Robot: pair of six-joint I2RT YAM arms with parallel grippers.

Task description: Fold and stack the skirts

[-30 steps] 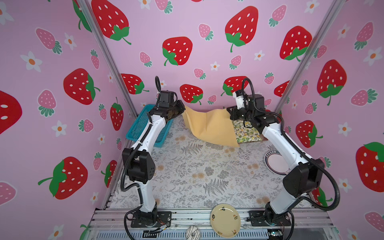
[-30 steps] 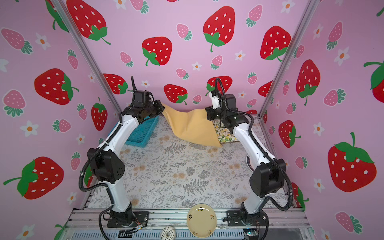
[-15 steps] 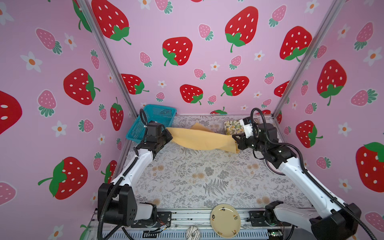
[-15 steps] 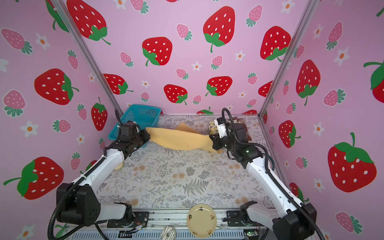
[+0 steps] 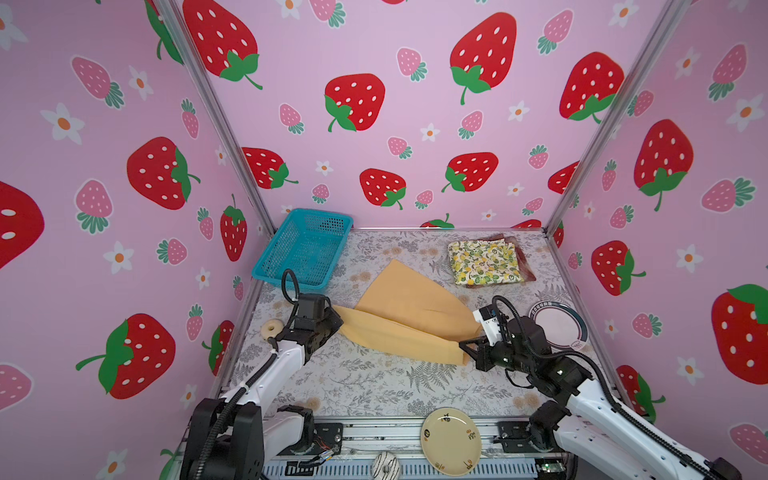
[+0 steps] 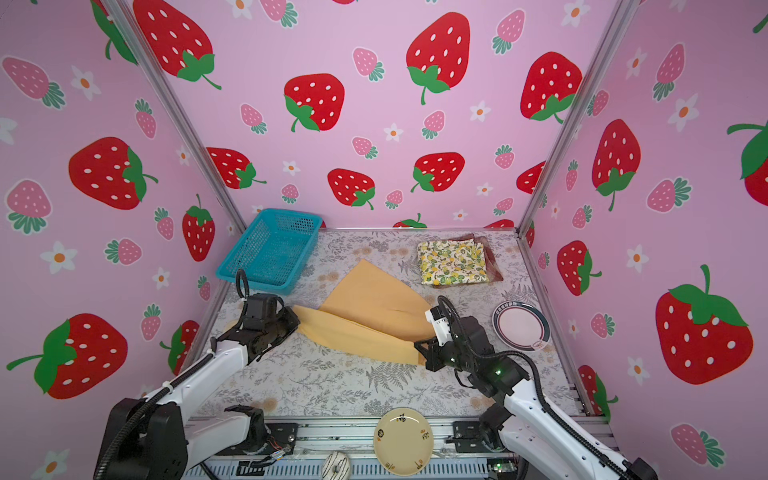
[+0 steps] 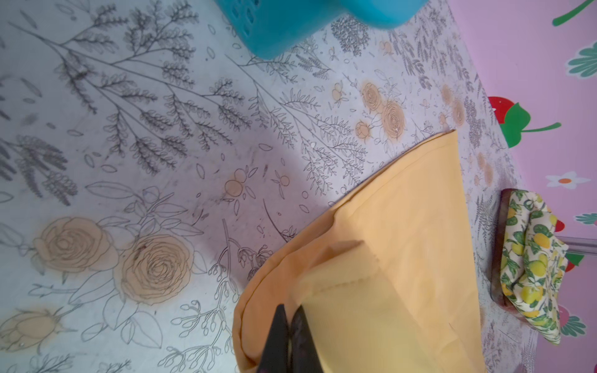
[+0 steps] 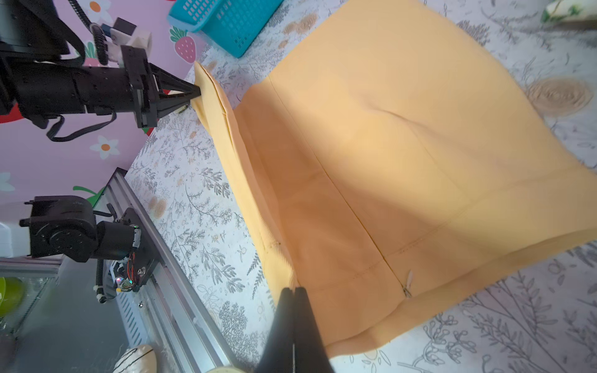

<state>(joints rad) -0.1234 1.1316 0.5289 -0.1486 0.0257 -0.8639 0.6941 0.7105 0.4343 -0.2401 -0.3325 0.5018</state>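
Two end effectors, both pinched on mustard skirt.
Top views: left end effector and right end effector have come down from raised hold at back. Mustard skirt now draped on bench, near edge held between them. Lemon skirt folded atop plaid skirt, far right corner.
Left wrist: jaws clamp one skirt corner.
Right wrist: same, opposite corner.
Judgement: third skirt being laid out; folding and stacking remain.
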